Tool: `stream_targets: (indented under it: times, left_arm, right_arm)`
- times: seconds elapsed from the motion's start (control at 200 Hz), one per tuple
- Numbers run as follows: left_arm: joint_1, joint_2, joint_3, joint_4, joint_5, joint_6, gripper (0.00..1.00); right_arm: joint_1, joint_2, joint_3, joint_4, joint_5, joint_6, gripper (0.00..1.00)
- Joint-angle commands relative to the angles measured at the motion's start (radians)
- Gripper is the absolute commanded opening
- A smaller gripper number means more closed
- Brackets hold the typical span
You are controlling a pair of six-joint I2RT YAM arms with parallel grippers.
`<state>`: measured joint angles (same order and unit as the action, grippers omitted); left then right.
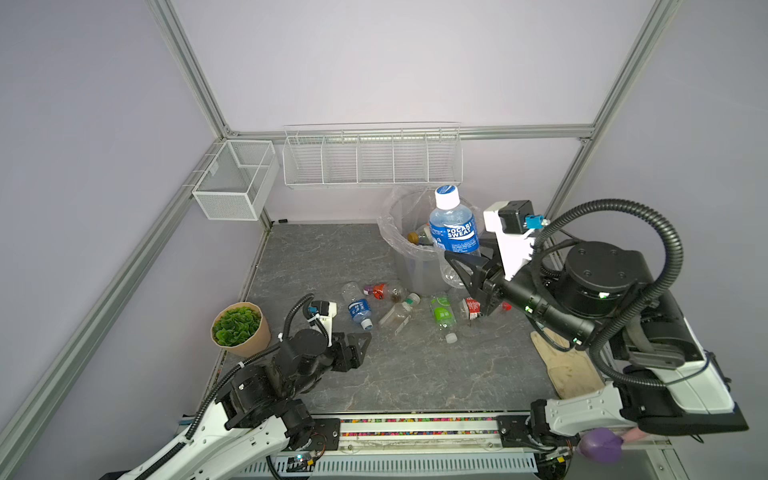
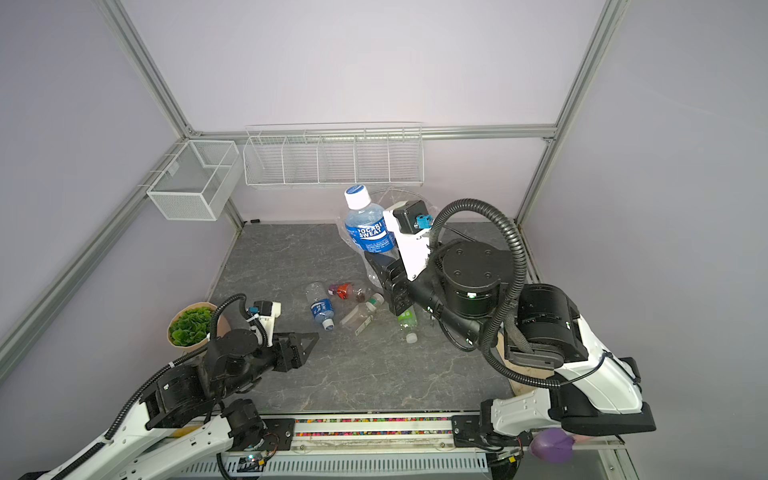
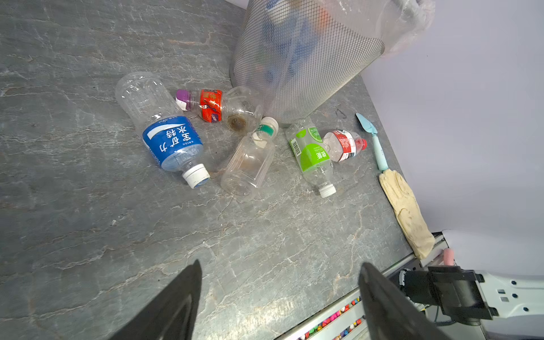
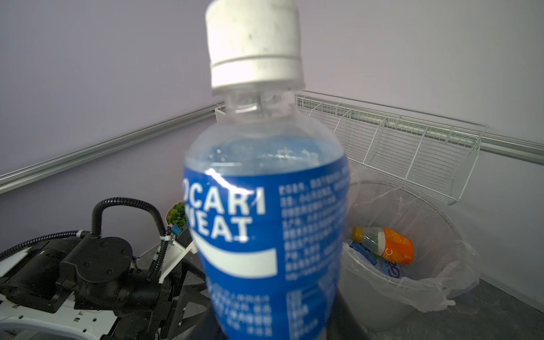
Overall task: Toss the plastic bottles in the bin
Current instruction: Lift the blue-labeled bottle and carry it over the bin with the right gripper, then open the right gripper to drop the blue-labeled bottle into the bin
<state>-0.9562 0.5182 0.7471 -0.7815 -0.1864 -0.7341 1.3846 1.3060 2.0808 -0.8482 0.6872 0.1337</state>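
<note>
While my left claw (image 1: 357, 343) hangs released above the table (image 1: 415, 374), my right claw (image 1: 461, 255) grasps a blue-labelled, white-capped plastic bottle (image 1: 453, 228) upright in the air just beside the bag-lined grey bin (image 1: 409, 266), at whose foot five more bottles (image 1: 359, 309) lie scattered on their sides.

Potted green plant (image 1: 239, 328), pale glove (image 3: 407, 212), light-blue trowel (image 3: 374, 141) — white mesh basket (image 1: 232, 183) and wire rack (image 1: 372, 160) along the walls.
</note>
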Motion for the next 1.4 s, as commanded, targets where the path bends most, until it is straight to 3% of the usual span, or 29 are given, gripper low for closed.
stream_targets:
  times: [0.0, 0.375, 0.735, 0.925, 1.12, 1.17, 1.22, 1.255, 1.33, 1.345, 1.365, 1.395]
  left_arm:
    - [-0.009, 0.001, 0.003, 0.009, -0.026, -0.023, 0.83]
    - [-0.021, 0.000, 0.003, 0.008, -0.036, -0.030, 0.83]
    - [-0.029, 0.006, 0.006, 0.008, -0.042, -0.032, 0.83]
    - [-0.041, 0.012, 0.010, 0.012, -0.043, -0.036, 0.83]
    - [-0.066, 0.025, 0.018, 0.022, -0.055, -0.042, 0.83]
    - [-0.078, 0.029, 0.022, 0.022, -0.062, -0.045, 0.83]
    - [-0.095, 0.032, 0.029, 0.019, -0.076, -0.048, 0.83]
    - [-0.110, 0.032, 0.036, 0.013, -0.090, -0.050, 0.83]
    - [-0.150, 0.030, 0.050, -0.006, -0.132, -0.057, 0.83]
    - [-0.159, 0.028, 0.050, -0.009, -0.140, -0.059, 0.83]
    - [-0.167, 0.028, 0.049, -0.011, -0.151, -0.061, 0.83]
    - [-0.173, 0.026, 0.048, -0.013, -0.162, -0.063, 0.84]
  right_arm:
    - [0.008, 0.010, 0.022, 0.021, 0.044, -0.064, 0.24]
    - [0.008, -0.004, 0.025, 0.044, 0.069, -0.084, 0.19]
    - [-0.014, 0.020, 0.058, 0.079, 0.135, -0.157, 0.21]
    - [-0.259, 0.071, 0.104, 0.015, -0.061, -0.074, 0.21]
    - [-0.636, 0.211, 0.055, -0.035, -0.466, 0.094, 0.21]
    - [-0.731, 0.296, 0.076, -0.079, -0.588, 0.131, 0.30]
    - [-0.795, 0.409, 0.176, -0.204, -0.658, 0.147, 0.55]
    - [-0.806, 0.490, 0.277, -0.312, -0.630, 0.149, 0.75]
    - [-0.775, 0.559, 0.399, -0.410, -0.539, 0.128, 0.92]
    - [-0.765, 0.553, 0.396, -0.406, -0.521, 0.124, 1.00]
    - [-0.752, 0.537, 0.380, -0.384, -0.494, 0.119, 0.90]
    - [-0.737, 0.504, 0.342, -0.341, -0.469, 0.113, 0.88]
